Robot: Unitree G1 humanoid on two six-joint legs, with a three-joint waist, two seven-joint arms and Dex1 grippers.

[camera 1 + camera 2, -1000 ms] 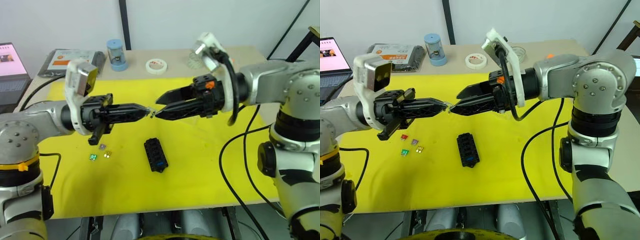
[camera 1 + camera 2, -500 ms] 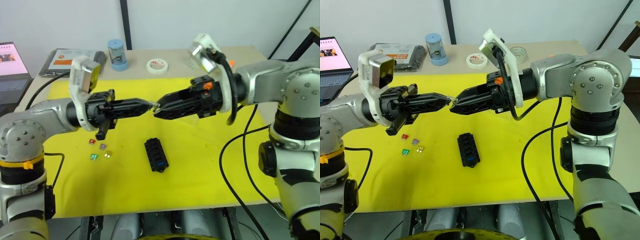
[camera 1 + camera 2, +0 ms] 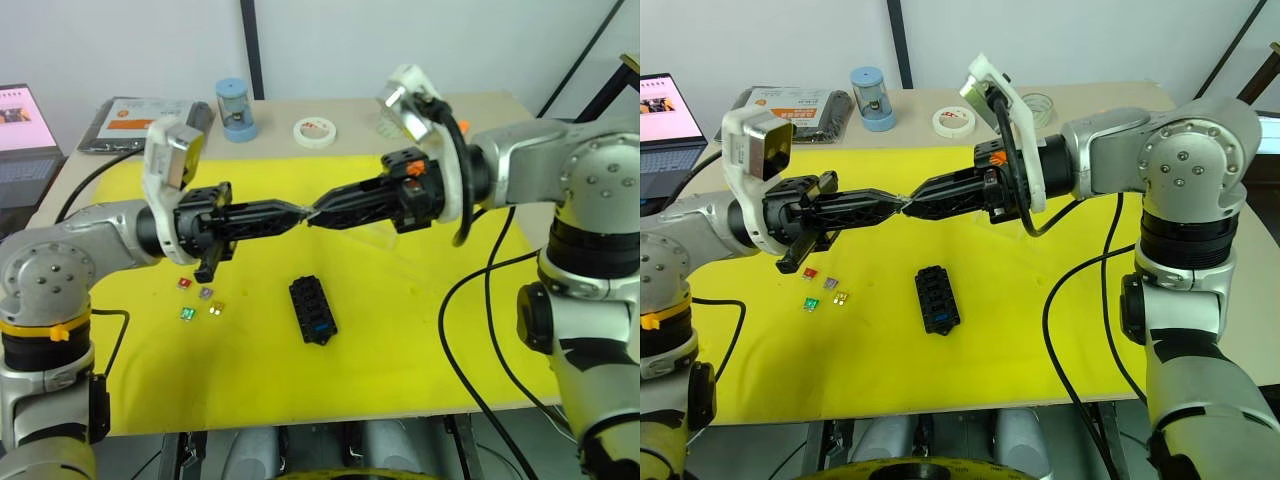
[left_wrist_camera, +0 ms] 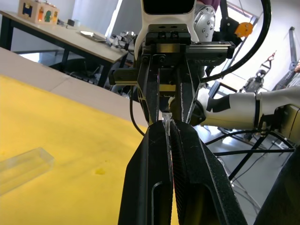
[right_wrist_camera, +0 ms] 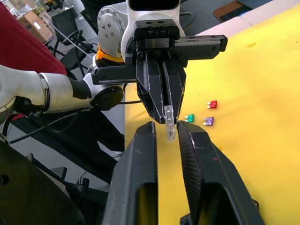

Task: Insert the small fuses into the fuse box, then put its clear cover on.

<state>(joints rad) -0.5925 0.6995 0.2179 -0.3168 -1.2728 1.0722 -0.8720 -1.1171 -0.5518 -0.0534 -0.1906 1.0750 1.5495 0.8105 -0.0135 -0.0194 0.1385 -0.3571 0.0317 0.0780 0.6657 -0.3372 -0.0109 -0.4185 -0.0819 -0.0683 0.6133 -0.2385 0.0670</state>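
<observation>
My left gripper [image 3: 300, 211] and right gripper [image 3: 316, 213] meet tip to tip in the air above the yellow mat [image 3: 420, 330]. A small white fuse [image 5: 169, 123] is pinched in the left gripper's tips, and the right gripper's fingers are closed in on its free end. Below them the black fuse box [image 3: 312, 310] lies on the mat with a blue fuse seated near its front end. Red [image 3: 184, 284], purple [image 3: 205, 293], green [image 3: 186, 314] and yellow [image 3: 216, 309] fuses lie loose to its left. The clear cover [image 4: 23, 168] rests flat on the mat.
Behind the mat stand a white tape roll [image 3: 313, 131], a blue cylinder [image 3: 232, 109], a black packet with an orange label [image 3: 140, 120] and a round clear container [image 3: 1037, 103]. A laptop [image 3: 22, 130] sits at the far left. Black cables hang off the table's right side.
The right gripper's fingers, spread apart half a second ago, have closed in around the white fuse that the left gripper holds. Both arms have stayed nearly still.
</observation>
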